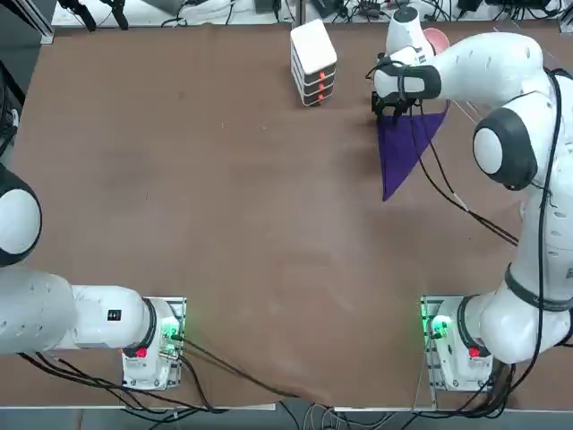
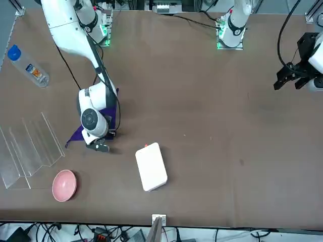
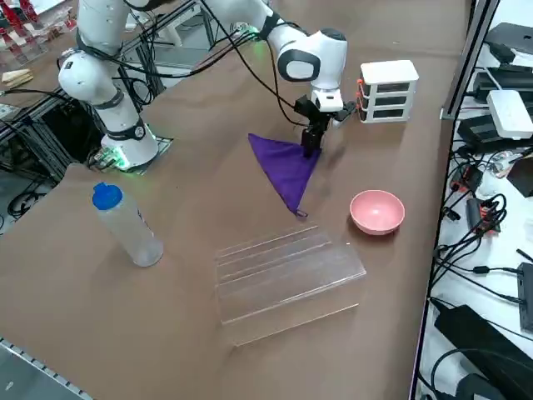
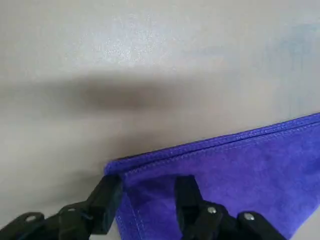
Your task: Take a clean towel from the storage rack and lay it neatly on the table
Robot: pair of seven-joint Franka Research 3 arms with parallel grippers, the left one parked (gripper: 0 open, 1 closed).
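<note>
The purple towel [image 3: 287, 167] lies on the brown table [image 1: 224, 179] as a folded triangle, its long point toward the robot's side [image 1: 403, 148]. My right gripper [image 3: 312, 142] stands low over the towel's far corner, beside the white box. In the wrist view the gripper [image 4: 147, 187] is open. One finger [image 4: 187, 195] rests over the cloth [image 4: 240, 170], the other finger [image 4: 107, 200] is just off its hemmed edge, and the corner lies between them. The clear storage rack [image 3: 283, 271] stands apart from the towel, holding nothing [image 2: 28, 148].
A white stacked box [image 1: 313, 61] sits close to the gripper's left. A pink bowl [image 3: 377, 211] stands near the rack. A plastic bottle with a blue cap [image 3: 125, 225] lies near the table's right edge. Cables run along the far edge.
</note>
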